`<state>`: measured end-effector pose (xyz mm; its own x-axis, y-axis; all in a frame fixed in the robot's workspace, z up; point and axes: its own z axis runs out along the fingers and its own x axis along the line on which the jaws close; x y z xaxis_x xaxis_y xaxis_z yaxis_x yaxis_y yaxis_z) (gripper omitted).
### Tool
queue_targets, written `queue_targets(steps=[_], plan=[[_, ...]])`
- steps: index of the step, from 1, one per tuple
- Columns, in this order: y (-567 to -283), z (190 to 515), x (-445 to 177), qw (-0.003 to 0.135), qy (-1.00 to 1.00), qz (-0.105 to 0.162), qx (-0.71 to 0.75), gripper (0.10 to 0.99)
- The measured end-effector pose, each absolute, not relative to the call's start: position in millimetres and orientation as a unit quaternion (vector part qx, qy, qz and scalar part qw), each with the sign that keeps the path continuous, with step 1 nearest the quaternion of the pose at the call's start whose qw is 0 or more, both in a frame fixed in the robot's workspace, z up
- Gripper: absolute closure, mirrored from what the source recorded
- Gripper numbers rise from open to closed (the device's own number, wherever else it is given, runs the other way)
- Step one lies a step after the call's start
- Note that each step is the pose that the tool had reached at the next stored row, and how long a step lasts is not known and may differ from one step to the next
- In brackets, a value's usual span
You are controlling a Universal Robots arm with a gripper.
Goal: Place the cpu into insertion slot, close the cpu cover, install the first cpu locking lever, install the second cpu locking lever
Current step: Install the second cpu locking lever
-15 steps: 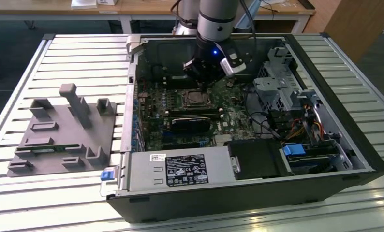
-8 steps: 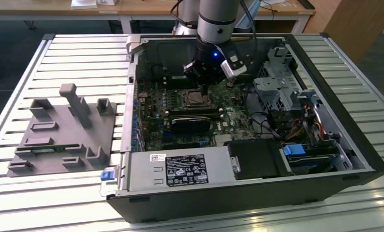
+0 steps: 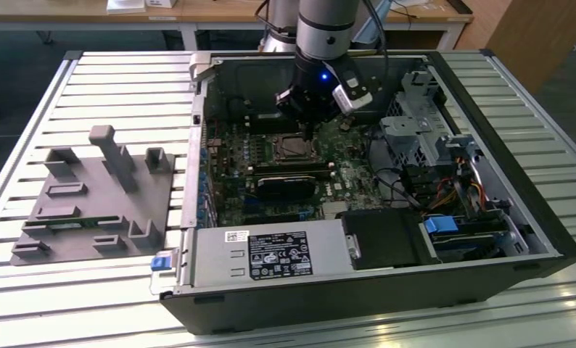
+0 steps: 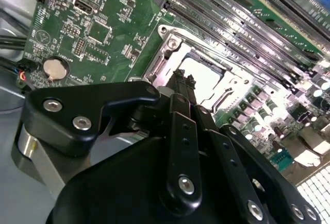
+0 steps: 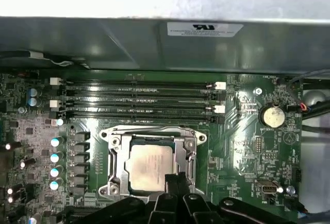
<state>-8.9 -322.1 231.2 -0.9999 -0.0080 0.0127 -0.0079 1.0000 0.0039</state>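
The cpu [image 5: 148,165] lies flat in the insertion slot [image 3: 293,149] on the green motherboard, its pale silver top facing up. The cpu cover [image 5: 116,149] lies down around the chip as a silver frame, and the chip [image 4: 205,77] shows through its square cut-out. My gripper [image 5: 176,182] hangs just above one edge of the socket with its black fingers [image 4: 178,82] pressed together and nothing between them. In the exterior view the gripper [image 3: 310,135] points straight down into the open computer case. I can make out the locking levers along the socket's sides.
Long black memory slots [image 5: 139,100] run beside the socket. A coin cell [image 5: 271,116] sits nearby. A black card [image 3: 288,181], the power supply [image 3: 268,254] and a drive cage [image 3: 414,130] crowd the case. A grey fixture tray [image 3: 94,196] lies at the exterior view's left.
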Motion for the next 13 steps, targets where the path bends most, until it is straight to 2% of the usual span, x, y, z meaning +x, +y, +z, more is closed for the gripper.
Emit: queue_targets(steps=[9, 13], plan=[[-344.5, 231.4, -9.2, 0.006, -1.0, -0.009, 0.004, 0.98], [-350.3, 231.3, -9.2, 0.006, -0.999, -0.04, 0.004, 0.98]])
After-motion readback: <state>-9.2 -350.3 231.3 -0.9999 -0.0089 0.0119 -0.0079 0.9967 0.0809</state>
